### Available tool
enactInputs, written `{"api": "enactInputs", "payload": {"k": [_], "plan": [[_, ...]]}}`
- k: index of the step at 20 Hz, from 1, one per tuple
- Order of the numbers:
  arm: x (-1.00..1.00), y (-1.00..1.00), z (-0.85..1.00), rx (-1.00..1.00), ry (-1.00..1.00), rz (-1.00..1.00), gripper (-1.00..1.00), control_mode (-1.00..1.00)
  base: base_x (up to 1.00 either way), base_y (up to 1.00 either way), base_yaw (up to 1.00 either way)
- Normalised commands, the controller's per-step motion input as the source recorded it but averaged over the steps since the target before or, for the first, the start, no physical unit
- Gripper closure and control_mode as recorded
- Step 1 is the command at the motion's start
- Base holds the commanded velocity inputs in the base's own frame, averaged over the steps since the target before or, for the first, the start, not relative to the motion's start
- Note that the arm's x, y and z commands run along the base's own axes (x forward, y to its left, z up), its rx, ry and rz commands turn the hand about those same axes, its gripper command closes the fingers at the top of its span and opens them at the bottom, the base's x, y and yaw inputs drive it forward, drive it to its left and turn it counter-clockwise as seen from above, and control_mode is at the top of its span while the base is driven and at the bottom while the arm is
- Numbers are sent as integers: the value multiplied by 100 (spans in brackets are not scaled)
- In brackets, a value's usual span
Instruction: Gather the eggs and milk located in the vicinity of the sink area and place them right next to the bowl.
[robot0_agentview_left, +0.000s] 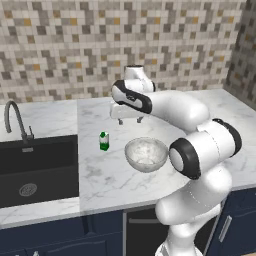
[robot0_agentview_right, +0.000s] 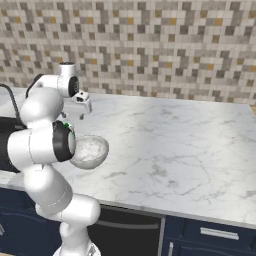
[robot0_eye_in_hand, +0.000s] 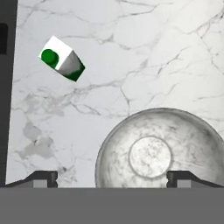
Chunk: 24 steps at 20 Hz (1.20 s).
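- Milk (robot0_agentview_left: 104, 141) stands upright on the marble counter (robot0_agentview_left: 100, 180), between the sink (robot0_agentview_left: 37, 167) and the bowl (robot0_agentview_left: 146, 154), near the bowl but not touching it.
- From the hand camera the milk (robot0_eye_in_hand: 61, 58) sits up and left of the bowl (robot0_eye_in_hand: 162, 151), clear counter between them; green cap faces the lens.
- Bowl interior looks bare; its lower rim is cut off in the hand view.
- In the right base view the arm covers the bowl's (robot0_agentview_right: 91, 150) left edge, and the milk is just a green sliver (robot0_agentview_right: 67, 126) behind the arm.
- Gripper (robot0_agentview_left: 129, 119) hangs above the counter just behind the bowl, fingers spread wide, nothing between them. Hand view: left fingertip is clear of the bowl, right one overlaps it, well apart.
- Tap (robot0_agentview_left: 15, 120) stands at the sink's back edge; the sink's left part is cropped.
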Motion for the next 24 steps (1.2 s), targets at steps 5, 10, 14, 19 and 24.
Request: {"api": "enactInputs", "payload": {"k": [5, 10, 14, 19, 24], "plan": [[24, 35, -39, 0, 10, 0, -100, -100, 0, 0, 0], [2, 11, -73, 0, 7, -3, -100, -100, 0, 0, 0], [0, 14, -32, 0, 0, -1, -100, -100, 0, 0, 0], [0, 32, -1, 0, -8, 0, -100, -100, 0, 0, 0], [0, 21, 0, 2, -13, 0, -100, -100, 0, 0, 0]]}}
